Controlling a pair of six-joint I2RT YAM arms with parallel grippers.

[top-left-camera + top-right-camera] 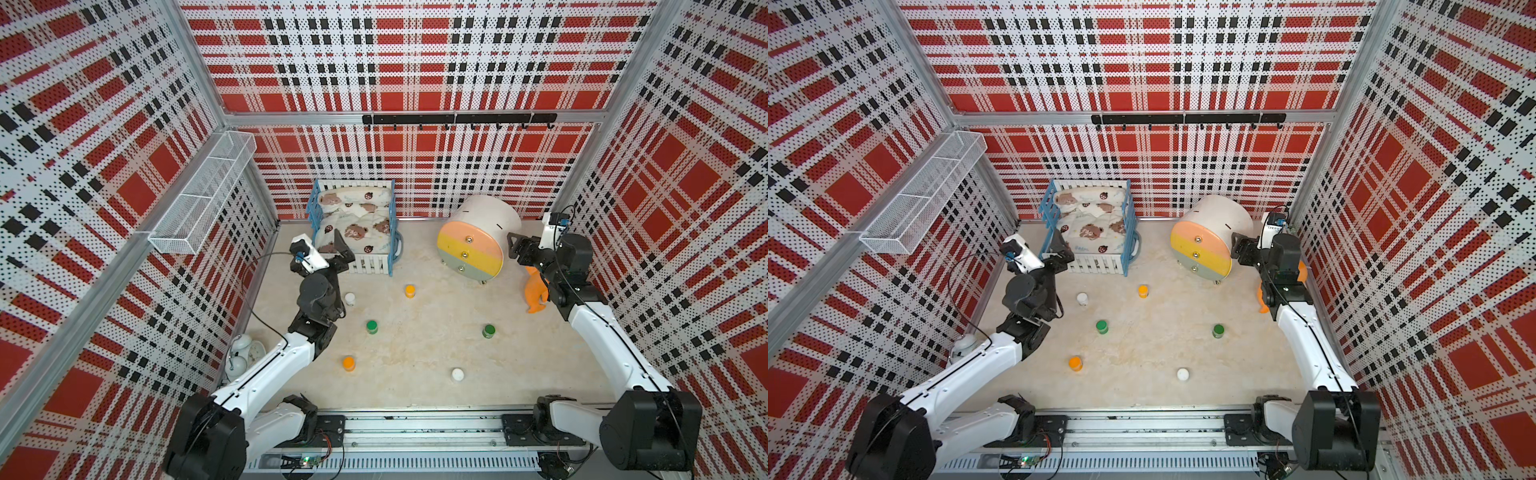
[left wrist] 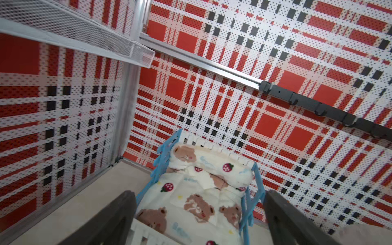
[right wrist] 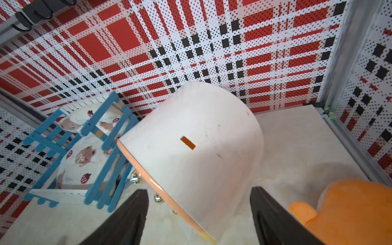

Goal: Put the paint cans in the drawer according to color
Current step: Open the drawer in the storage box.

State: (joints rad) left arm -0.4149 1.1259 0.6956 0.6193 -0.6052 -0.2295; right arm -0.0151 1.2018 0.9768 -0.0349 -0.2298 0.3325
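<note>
In both top views all six cans stand loose on the floor: far white can (image 1: 350, 299), far orange can (image 1: 410, 291), left green can (image 1: 372, 326), right green can (image 1: 489, 331), near orange can (image 1: 348, 363), near white can (image 1: 457, 374). The cabinet (image 1: 469, 253) sits far right, its three drawers shut. None of the sorting is done, so I judge opening a drawer to be the step in hand. My right gripper (image 1: 512, 247) hangs just right of the cabinet; my left gripper (image 1: 343, 253) is far left at the crib (image 1: 353, 224).

Left wrist: my jaws stand wide and empty, with only the crib beyond them and no can in sight.

Right wrist: my jaws are apart and hold nothing. The cabinet's white shell fills the space ahead, with its knobs (image 3: 158, 198) off to the front and the toy (image 3: 350, 207) beside me.

Next I must swing round to the front, close on one small knob, and pull straight out. The cabinet may shift if I tug askew.
</note>
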